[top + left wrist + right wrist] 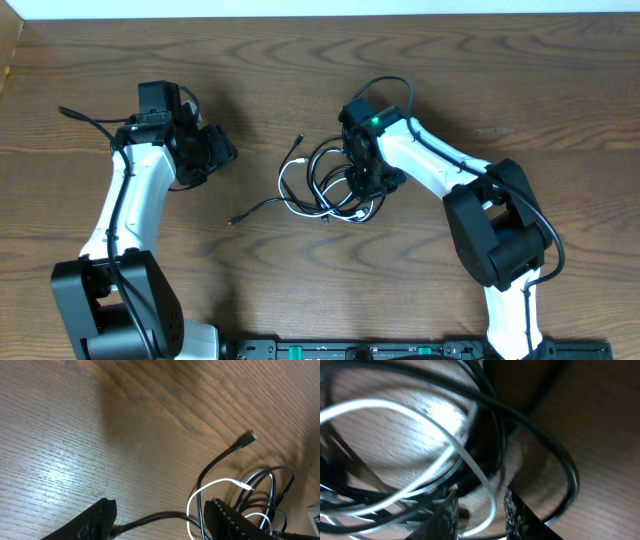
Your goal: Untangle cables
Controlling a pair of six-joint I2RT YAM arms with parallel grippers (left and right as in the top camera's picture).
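The cables (325,190) lie in a loose tangle at the table's middle: black loops (560,455) crossed by a white cable (470,462). One black plug end (298,140) sticks out to the upper left, and another black end (232,220) trails to the lower left. My right gripper (365,180) is down in the tangle's right side. Its jaws stand a little apart around a white loop, which is not pinched (480,497). My left gripper (222,152) is open and empty, left of the tangle. In its view a black cable (160,516) runs across the table beyond the gap (160,507).
The wooden table (500,90) runs to a pale back edge at the top. A thick black robot wire (75,115) trails left of the left arm. The right arm's base (500,240) stands at the lower right, and the left base (110,300) at the lower left.
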